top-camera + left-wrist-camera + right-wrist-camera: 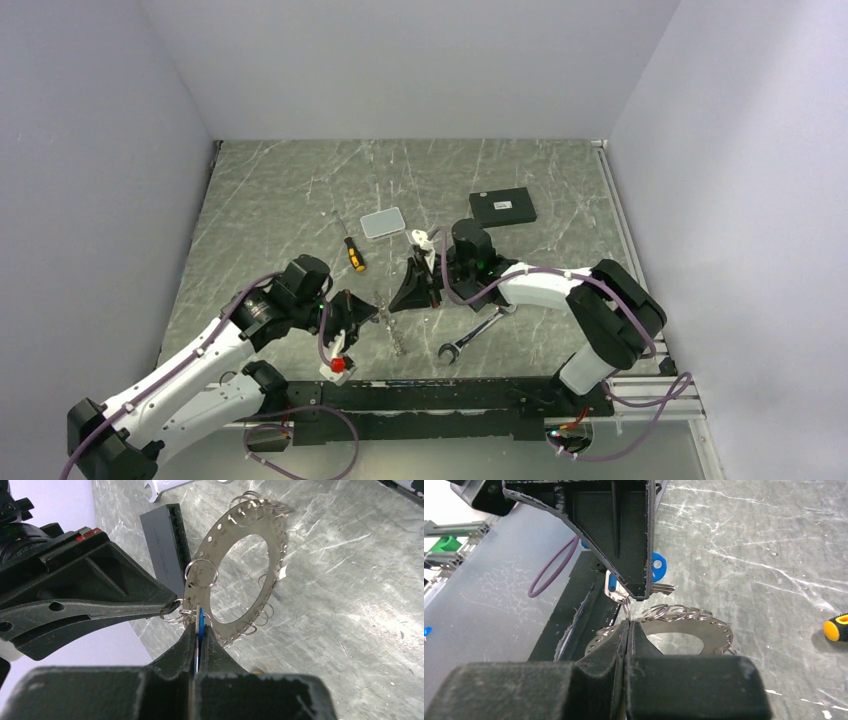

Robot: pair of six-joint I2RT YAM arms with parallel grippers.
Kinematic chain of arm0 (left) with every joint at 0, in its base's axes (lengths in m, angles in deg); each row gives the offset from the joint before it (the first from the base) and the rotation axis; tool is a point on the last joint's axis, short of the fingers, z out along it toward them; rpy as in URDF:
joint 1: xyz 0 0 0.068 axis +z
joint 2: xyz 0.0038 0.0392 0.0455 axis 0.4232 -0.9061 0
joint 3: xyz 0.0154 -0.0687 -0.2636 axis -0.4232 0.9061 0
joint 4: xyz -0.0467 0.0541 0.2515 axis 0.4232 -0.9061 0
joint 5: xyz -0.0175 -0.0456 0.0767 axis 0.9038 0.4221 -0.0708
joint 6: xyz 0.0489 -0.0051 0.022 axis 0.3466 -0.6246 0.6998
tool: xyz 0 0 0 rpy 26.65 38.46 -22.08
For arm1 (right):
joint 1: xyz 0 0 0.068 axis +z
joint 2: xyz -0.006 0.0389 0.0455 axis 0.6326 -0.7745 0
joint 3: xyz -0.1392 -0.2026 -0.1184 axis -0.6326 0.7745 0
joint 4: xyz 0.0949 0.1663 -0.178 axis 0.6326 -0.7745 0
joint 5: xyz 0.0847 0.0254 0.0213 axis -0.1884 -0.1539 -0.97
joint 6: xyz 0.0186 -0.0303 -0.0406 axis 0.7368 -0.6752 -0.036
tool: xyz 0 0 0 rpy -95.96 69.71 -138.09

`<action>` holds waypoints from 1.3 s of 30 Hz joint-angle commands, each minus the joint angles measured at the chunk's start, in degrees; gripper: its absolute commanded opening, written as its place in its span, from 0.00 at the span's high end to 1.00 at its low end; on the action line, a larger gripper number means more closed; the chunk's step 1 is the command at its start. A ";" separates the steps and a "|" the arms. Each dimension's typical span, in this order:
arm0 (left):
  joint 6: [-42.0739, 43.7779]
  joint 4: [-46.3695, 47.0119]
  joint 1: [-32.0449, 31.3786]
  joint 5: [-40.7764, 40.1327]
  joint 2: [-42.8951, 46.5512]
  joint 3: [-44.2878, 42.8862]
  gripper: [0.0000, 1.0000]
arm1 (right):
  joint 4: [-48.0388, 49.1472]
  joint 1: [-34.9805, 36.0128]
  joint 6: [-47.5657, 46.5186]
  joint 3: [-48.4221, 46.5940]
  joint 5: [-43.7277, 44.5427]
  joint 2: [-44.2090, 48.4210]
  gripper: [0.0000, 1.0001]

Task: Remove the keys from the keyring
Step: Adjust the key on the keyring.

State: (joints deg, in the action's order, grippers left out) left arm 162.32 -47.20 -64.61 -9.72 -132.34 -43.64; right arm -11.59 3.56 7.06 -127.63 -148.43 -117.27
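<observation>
Left gripper (199, 630) clenches the blue key (200, 619); right gripper (628, 625) pinches a small ring (626, 611) of the keyring (215, 537), above the tabletop's (300, 190) front-middle part. Better to slide the key out slowly, without twisting.

Dark green-grey marbled tabletop (290, 190) is sitting boxed in by plain white walls (400, 60) on three sides; pale rail (622, 235) running along right edge; light falling evenly.
</observation>
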 commanded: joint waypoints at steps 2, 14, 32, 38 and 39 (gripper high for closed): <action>-1.97 0.14 -0.23 0.92 0.28 1.04 1.00 | 12.12 -1.60 10.99 1.05 0.93 0.19 1.00; -8.82 7.70 -0.24 0.51 -1.11 3.66 1.00 | 30.28 -5.51 31.42 3.55 3.04 -5.17 1.00; -17.26 15.42 -3.13 -1.49 -5.68 3.43 1.00 | 33.55 -5.72 35.13 5.00 7.68 -6.18 1.00; -22.93 17.31 -5.01 -3.99 -7.24 2.34 1.00 | 31.91 -5.63 33.09 5.64 9.16 -5.26 1.00; -23.90 17.27 -5.13 -4.50 -7.54 1.95 1.00 | 31.86 -5.63 32.82 5.79 9.19 -5.14 1.00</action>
State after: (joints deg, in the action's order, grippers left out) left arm 144.48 -29.71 -68.26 -14.40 -138.59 -39.84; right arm 17.94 -1.73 42.18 -121.86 -142.90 -125.01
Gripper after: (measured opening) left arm 0.026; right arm 0.009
